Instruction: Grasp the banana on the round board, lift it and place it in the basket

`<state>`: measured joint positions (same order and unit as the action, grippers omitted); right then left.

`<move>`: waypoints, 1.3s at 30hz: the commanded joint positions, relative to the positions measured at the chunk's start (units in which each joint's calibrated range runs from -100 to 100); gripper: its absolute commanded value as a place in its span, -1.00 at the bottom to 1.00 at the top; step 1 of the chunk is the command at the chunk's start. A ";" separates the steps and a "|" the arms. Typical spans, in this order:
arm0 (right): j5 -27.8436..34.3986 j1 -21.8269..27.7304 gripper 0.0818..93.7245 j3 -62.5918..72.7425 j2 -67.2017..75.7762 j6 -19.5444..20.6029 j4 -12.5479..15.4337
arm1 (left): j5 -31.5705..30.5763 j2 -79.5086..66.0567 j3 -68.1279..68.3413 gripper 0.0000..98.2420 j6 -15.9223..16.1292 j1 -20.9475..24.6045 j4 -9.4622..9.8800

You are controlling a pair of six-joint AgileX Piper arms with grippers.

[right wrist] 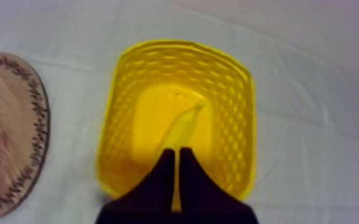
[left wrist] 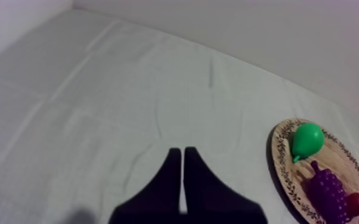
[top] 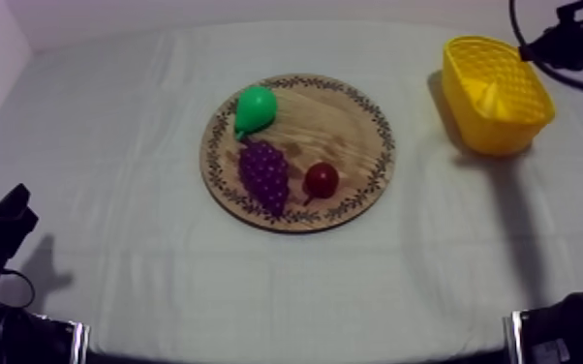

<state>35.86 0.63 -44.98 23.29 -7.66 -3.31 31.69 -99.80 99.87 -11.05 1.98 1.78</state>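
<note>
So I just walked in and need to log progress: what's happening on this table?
The banana lies inside the yellow basket, with the right gripper hanging over it, fingers together and holding nothing. The left gripper rests shut over bare cloth at its own side. The pear, grapes and small red fruit sit on the wooden board.

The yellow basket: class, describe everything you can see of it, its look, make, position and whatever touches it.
The yellow basket looks like moulded plastic, with a rounded rectangular rim and lattice walls pierced by small holes. It stands upright on the cloth at the table's far right, apart from the wooden board. The banana lies on its floor. The right gripper, fingers together, hangs over it.
</note>
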 commanded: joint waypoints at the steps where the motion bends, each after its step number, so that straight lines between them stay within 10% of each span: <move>1: -3.12 -0.42 -0.99 -12.98 13.35 3.51 0.90 | 0.00 -0.03 0.02 -1.00 -0.01 0.01 0.00; 12: 0.87 -1.75 -0.99 -38.06 48.24 1.60 8.07 | 0.00 -0.03 0.02 -1.00 -0.01 0.01 0.00; 31: 5.94 1.11 -0.99 -53.59 72.15 6.53 4.91 | 0.00 -0.03 0.02 -1.00 0.00 0.01 0.00; 39: 2.13 1.94 -0.99 -54.59 72.37 -3.04 4.71 | 0.00 -0.03 0.02 -1.00 0.00 0.01 0.00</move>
<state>37.89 2.55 -99.52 95.64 -5.13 1.43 31.69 -99.80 99.87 -11.05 1.98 1.78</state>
